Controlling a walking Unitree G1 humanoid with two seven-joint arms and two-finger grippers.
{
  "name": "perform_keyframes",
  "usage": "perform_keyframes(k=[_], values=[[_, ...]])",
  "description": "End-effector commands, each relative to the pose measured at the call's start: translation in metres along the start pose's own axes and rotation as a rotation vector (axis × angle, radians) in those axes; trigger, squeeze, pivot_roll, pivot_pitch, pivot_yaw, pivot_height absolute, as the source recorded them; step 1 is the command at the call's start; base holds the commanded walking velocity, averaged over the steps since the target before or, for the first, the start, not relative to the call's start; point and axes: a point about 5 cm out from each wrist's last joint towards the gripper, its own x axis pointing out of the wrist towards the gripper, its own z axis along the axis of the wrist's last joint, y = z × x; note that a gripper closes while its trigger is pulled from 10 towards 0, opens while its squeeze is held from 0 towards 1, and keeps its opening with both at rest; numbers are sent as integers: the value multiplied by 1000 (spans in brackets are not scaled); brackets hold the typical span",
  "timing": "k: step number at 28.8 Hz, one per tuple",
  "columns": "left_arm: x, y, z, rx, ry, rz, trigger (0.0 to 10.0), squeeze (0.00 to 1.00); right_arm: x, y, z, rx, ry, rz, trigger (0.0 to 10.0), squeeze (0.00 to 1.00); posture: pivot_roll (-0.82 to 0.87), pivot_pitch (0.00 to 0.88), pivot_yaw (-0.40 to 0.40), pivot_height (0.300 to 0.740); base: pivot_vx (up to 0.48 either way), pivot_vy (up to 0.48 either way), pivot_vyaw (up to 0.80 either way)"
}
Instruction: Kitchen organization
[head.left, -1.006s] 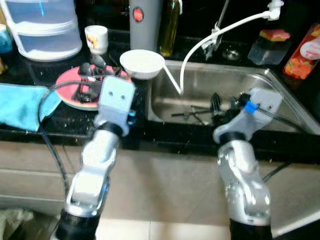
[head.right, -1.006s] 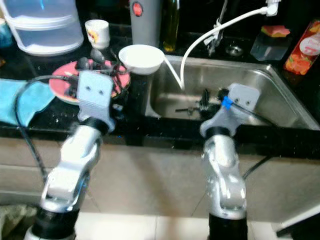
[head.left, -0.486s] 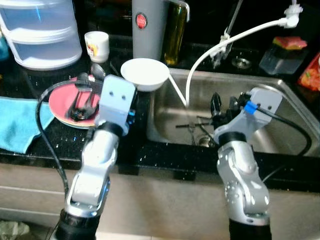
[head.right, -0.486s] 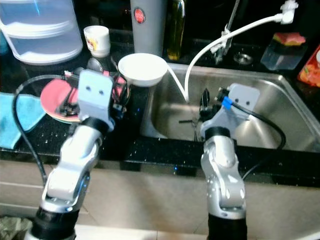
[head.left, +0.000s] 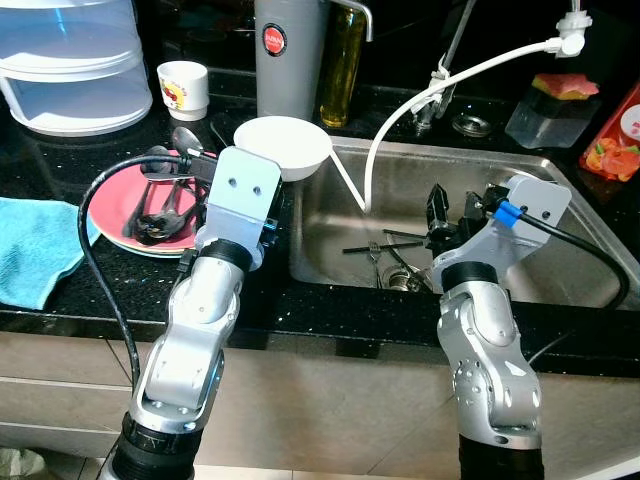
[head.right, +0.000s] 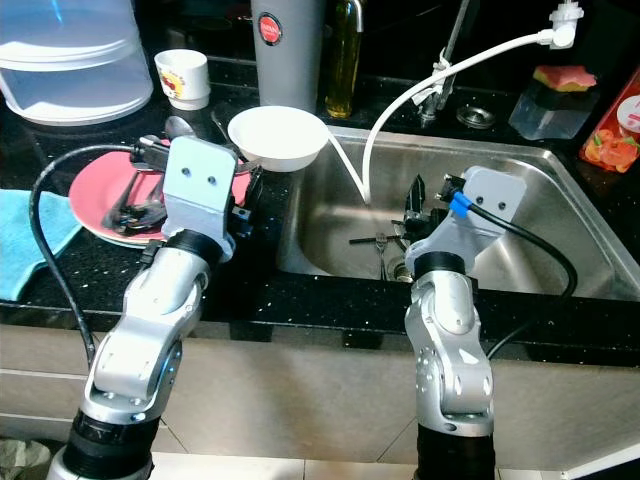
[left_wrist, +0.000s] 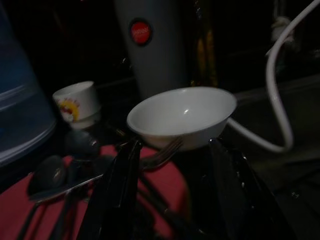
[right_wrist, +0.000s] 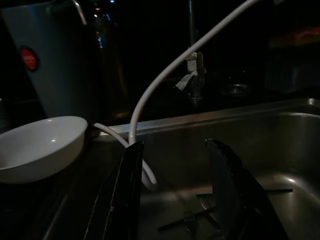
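Dark cutlery (head.left: 160, 212) lies heaped on the round pink plate (head.left: 112, 225), which rests on the black speckled counter (head.left: 300, 305) just beside the stainless steel sink (head.left: 560, 260). From the head we see more utensils, a fork (head.left: 372, 250) among them, on the sink floor near the drain; our left wrist view adds a fork's tines (left_wrist: 167, 149) reaching toward the white bowl (left_wrist: 182, 115) at the sink's corner. Our left hand (left_wrist: 175, 195) hovers over the plate's sink-side edge, fingers spread and holding nothing. Our right hand (right_wrist: 175, 195) hangs inside the sink above the utensils, fingers likewise apart and empty. A white hose (head.left: 400, 100) arcs down into the sink, crowding its plate-side wall. A folded blue cloth (head.left: 30, 250) lies beyond the plate, away from the sink.
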Motion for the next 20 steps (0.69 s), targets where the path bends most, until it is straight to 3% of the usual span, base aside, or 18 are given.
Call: perform_keyframes(k=[1, 3, 6, 10, 13, 17, 18, 20], values=[[0, 2, 4, 4, 5, 16, 10000, 0, 0, -2, 2, -5, -1, -6, 10000, 0, 182, 36, -79, 740, 0, 0, 0], [0, 4, 3, -11, 36, 29, 10000, 0, 1, -1, 2, -4, -2, -4, 10000, 0, 184, 33, -79, 740, 0, 0, 0], [6, 16, -6, -63, 165, 111, 10000, 0, 4, -1, 3, -3, -8, 3, 10000, 0, 187, 28, -79, 740, 0, 0, 0], [10, 13, 1, -62, 127, 78, 10000, 0, 5, -1, 4, -6, -12, 6, 10000, 0, 183, 25, -78, 740, 0, 0, 0], [5, -6, 10, -165, 70, -73, 10000, 0, 4, -2, 3, -9, -9, 4, 10000, 0, 183, 21, -77, 740, 0, 0, 0], [-7, -9, 13, 293, -69, -129, 10000, 0, 4, -3, 2, -12, -6, 6, 10000, 0, 184, 17, -82, 740, 0, 0, 0], [-7, -9, 13, 293, -69, -129, 10000, 0, 4, -3, 2, -12, -6, 6, 10000, 0, 184, 17, -82, 740, 0, 0, 0], [-16, -10, 15, 376, -99, -152, 10000, 0, 4, -2, 1, -13, -3, 12, 10000, 0, 190, 16, -88, 740, 0, 0, 0]])
